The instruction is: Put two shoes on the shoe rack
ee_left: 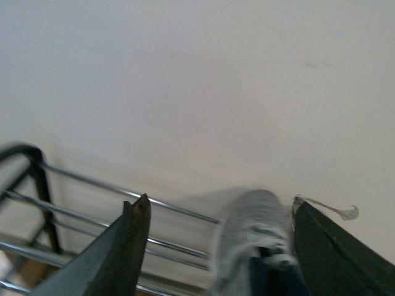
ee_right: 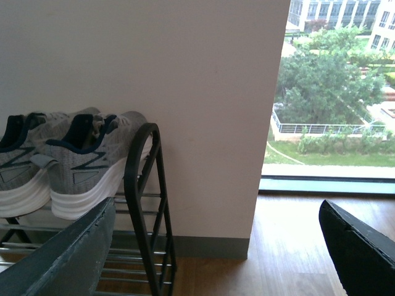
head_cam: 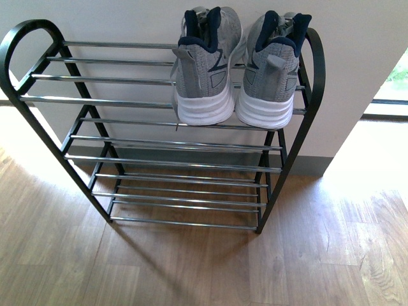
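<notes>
Wooden floorboards [head_cam: 191, 274] fill the near ground, bright toward the right. On them stands the shoe rack [head_cam: 115, 100], with black arched side frames and shiny rods for shelves, its back to the pale wall [head_cam: 127, 19].

Both grey mesh shoes sit on the top shelf toward its right end. The left sneaker [head_cam: 204, 70] and the right sneaker [head_cam: 271, 73] are just beside each other, heels toward the robot and toes toward the wall. Their white soles rest on the rods, and the right one is close to the right frame. Judged from this, the placing looks done.

Neither arm shows from the front. The left pincer [ee_left: 221, 202], in a blurred wrist view, has its jaws wide apart and empty, with a sneaker beyond the gap. The right pincer [ee_right: 216, 206] is likewise spread and empty, off the rack's right end, with a window [ee_right: 333, 92] further right.

These sneakers should be light. The mesh upper is soft and will give under a squeeze, while the foam sole and padded heel collar are firmer. The heel, facing near, is probably the best hold. The smooth rods may let a sole slide if it is nudged.
</notes>
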You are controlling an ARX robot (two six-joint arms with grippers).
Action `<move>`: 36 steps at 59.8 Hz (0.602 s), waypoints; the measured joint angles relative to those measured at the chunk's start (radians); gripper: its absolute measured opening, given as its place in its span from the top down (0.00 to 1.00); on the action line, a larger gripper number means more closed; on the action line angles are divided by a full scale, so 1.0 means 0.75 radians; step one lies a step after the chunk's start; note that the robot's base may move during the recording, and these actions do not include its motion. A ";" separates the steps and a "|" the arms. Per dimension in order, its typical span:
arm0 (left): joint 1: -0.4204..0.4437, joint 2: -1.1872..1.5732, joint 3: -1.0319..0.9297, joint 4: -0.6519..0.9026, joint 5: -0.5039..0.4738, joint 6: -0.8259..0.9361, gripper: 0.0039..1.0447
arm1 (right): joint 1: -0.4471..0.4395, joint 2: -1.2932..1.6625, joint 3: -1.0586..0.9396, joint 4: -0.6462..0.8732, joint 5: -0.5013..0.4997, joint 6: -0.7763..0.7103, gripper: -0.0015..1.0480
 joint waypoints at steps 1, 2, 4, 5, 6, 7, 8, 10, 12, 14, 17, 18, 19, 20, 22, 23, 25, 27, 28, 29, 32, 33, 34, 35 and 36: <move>0.016 -0.026 -0.060 0.064 0.004 0.070 0.42 | 0.000 0.000 0.000 0.000 0.000 0.000 0.09; 0.033 -0.054 -0.115 0.116 0.010 0.135 0.45 | 0.000 0.000 0.000 0.000 0.000 0.000 0.09; 0.072 -0.127 -0.234 0.203 0.031 0.248 0.54 | 0.000 0.000 0.000 0.000 -0.001 0.000 0.09; 0.087 -0.157 -0.275 0.224 0.043 0.287 0.57 | 0.000 0.000 0.000 0.000 -0.001 -0.001 0.09; 0.102 -0.184 -0.313 0.240 0.055 0.306 0.61 | 0.000 0.000 0.000 0.000 -0.002 0.000 0.09; 0.117 -0.212 -0.350 0.253 0.067 0.328 0.64 | 0.000 0.000 0.000 0.000 -0.002 0.000 0.09; 0.138 -0.249 -0.403 0.268 0.084 0.352 0.69 | 0.000 0.000 0.000 0.000 -0.001 0.000 0.09; 0.163 -0.294 -0.472 0.283 0.111 0.377 0.76 | 0.000 0.000 0.001 0.000 -0.001 0.000 0.09; 0.178 -0.325 -0.519 0.291 0.131 0.392 0.82 | 0.000 0.000 0.001 0.000 -0.001 0.000 0.09; 0.202 -0.374 -0.592 0.302 0.167 0.407 0.90 | 0.000 0.000 0.000 0.000 -0.001 0.000 0.09; 0.224 -0.421 -0.655 0.309 0.193 0.418 0.99 | 0.000 0.000 0.000 0.000 -0.001 0.000 0.09; 0.233 -0.437 -0.675 0.310 0.196 0.417 0.99 | 0.000 0.000 0.000 0.000 -0.001 0.000 0.09; 0.238 -0.447 -0.686 0.311 0.199 0.422 0.99 | 0.000 0.000 0.000 0.000 -0.001 0.000 0.09; 0.247 -0.463 -0.704 0.312 0.207 0.423 0.99 | 0.000 0.000 0.000 0.000 -0.001 0.000 0.09; 0.262 -0.489 -0.730 0.314 0.220 0.424 0.99 | 0.000 0.000 0.000 0.000 -0.001 0.000 0.09; 0.268 -0.497 -0.739 0.315 0.226 0.425 0.99 | 0.000 0.000 0.000 0.000 -0.001 0.000 0.09; 0.285 -0.530 -0.771 0.317 0.235 0.427 0.99 | 0.000 0.000 0.001 0.000 -0.001 0.000 0.09; 0.302 -0.565 -0.803 0.317 0.258 0.428 0.99 | 0.000 0.000 0.000 0.000 -0.001 0.000 0.09; 0.310 -0.582 -0.819 0.317 0.265 0.429 0.99 | 0.000 0.000 0.000 0.000 -0.001 0.000 0.09; 0.318 -0.600 -0.835 0.316 0.274 0.429 0.99 | 0.000 0.000 0.000 0.000 -0.001 0.000 0.09; 0.337 -0.647 -0.874 0.313 0.298 0.430 0.99 | 0.000 0.000 0.001 0.000 -0.001 -0.001 0.09; 0.340 -0.656 -0.881 0.311 0.301 0.430 0.99 | 0.000 0.000 0.000 0.000 -0.001 0.000 0.09; 0.347 -0.675 -0.896 0.306 0.306 0.430 0.99 | 0.000 0.000 0.000 0.000 -0.001 0.000 0.09; 0.352 -0.684 -0.904 0.303 0.311 0.431 0.99 | 0.000 0.000 0.000 0.000 -0.001 -0.001 0.09; 0.360 -0.703 -0.918 0.298 0.320 0.432 0.99 | 0.000 0.000 0.000 0.000 -0.001 0.000 0.09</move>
